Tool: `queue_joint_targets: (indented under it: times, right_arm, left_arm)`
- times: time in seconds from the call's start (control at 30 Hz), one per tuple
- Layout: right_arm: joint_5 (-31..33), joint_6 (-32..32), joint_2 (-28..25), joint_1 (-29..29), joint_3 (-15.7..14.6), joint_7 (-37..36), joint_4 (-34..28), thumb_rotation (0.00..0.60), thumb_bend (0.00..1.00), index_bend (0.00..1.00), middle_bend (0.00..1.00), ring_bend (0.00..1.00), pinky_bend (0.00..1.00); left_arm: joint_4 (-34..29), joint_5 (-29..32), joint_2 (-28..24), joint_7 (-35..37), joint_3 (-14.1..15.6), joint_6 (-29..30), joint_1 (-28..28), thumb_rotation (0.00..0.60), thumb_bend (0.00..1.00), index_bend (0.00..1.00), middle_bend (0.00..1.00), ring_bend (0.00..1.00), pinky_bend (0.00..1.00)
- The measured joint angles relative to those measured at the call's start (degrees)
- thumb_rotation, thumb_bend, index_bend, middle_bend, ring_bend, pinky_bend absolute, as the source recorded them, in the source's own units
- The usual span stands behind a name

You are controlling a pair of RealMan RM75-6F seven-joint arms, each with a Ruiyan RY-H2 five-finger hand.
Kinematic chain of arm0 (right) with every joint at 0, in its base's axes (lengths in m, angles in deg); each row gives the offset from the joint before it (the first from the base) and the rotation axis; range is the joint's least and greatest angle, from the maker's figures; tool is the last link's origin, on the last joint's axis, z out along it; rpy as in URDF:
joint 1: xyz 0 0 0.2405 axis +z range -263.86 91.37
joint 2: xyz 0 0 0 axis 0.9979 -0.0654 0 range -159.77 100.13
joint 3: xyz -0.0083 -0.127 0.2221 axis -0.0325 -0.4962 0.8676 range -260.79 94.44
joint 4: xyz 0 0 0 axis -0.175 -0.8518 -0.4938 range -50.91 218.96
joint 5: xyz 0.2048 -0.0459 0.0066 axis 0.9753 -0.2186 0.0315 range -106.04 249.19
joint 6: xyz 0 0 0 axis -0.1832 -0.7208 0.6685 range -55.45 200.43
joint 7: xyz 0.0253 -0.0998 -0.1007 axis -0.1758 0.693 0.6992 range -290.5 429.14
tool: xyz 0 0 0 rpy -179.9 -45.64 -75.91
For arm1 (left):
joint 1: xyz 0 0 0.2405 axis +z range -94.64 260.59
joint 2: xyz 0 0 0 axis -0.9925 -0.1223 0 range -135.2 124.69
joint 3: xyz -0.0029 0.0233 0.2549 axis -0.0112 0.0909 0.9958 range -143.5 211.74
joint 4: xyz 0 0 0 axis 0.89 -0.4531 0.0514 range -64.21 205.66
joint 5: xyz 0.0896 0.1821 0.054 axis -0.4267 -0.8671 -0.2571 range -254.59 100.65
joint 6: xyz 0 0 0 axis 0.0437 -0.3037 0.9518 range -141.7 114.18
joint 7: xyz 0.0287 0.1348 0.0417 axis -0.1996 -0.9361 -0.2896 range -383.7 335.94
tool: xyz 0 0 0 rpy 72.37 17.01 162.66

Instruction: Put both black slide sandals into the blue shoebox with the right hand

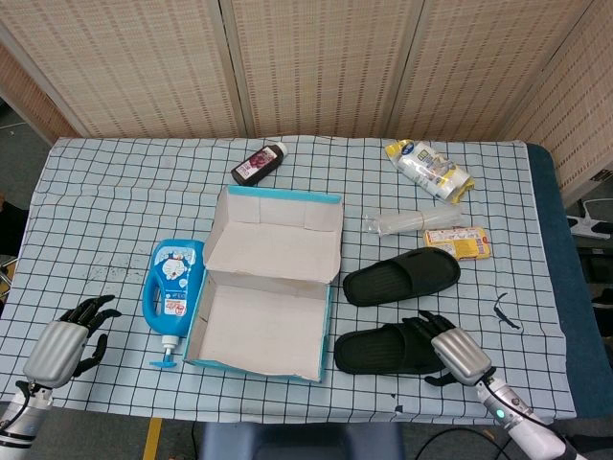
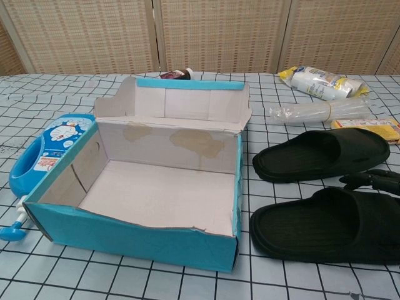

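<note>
The blue shoebox (image 1: 255, 369) stands open mid-table with its lid flap up, its inside bare; its front wall (image 2: 137, 240) is close in the chest view. To its right lie two black slide sandals: the far one (image 1: 400, 276) (image 2: 322, 154) and the near one (image 1: 383, 350) (image 2: 312, 225). My right hand (image 1: 452, 353) rests on the right end of the near sandal, fingers (image 2: 374, 180) spread over its strap; the sandal is flat on the cloth. My left hand (image 1: 65, 347) hovers above the table's front left corner, holding nothing.
A blue detergent bottle (image 1: 172, 287) lies against the box's left side. Behind the box is a dark bottle (image 1: 259, 163). Behind the sandals lie a clear plastic sleeve (image 1: 412, 222), a yellow packet (image 1: 458, 241) and a white packet (image 1: 429, 170).
</note>
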Motion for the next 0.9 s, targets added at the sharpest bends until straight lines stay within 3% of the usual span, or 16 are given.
queue_joint_targets:
  times: [0.3, 0.43, 0.53, 0.7, 0.9]
  right_arm:
    - [1.27, -1.12, 0.92, 0.44, -0.43, 0.69, 0.80, 0.600, 0.02, 0.04, 0.10, 0.00, 0.13]
    - [2.02, -1.36, 1.19, 0.55, -0.38, 1.08, 0.91, 0.600, 0.02, 0.10, 0.10, 0.00, 0.13]
    - [2.23, -1.02, 1.30, 0.51, -0.32, 1.10, 0.86, 0.600, 0.02, 0.17, 0.15, 0.01, 0.14]
    - [2.55, 0.53, 1.67, 0.02, -0.07, 1.68, 1.44, 0.600, 0.02, 0.30, 0.29, 0.13, 0.24]
    - [3.96, -0.80, 1.20, -0.06, -0.17, 3.65, 1.49, 0.600, 0.02, 0.30, 0.31, 0.14, 0.25]
  left_arm:
    - [-0.10, 0.05, -0.01, 0.21, -0.01, 0.02, 0.02, 0.600, 0.62, 0.29, 0.13, 0.15, 0.36]
    - [-0.05, -0.07, -0.07, 0.21, 0.00, 0.09, 0.01, 0.600, 0.62, 0.29, 0.13, 0.15, 0.36]
    - [-0.14, 0.01, -0.08, 0.50, 0.00, 0.04, 0.02, 0.600, 0.62, 0.29, 0.13, 0.15, 0.36]
    - [-0.07, 0.05, -0.07, 0.30, 0.03, -0.09, -0.01, 0.600, 0.62, 0.29, 0.13, 0.15, 0.36]
    - [-0.06, 0.03, -0.07, 0.23, 0.04, -0.15, -0.03, 0.600, 0.62, 0.29, 0.13, 0.15, 0.36]
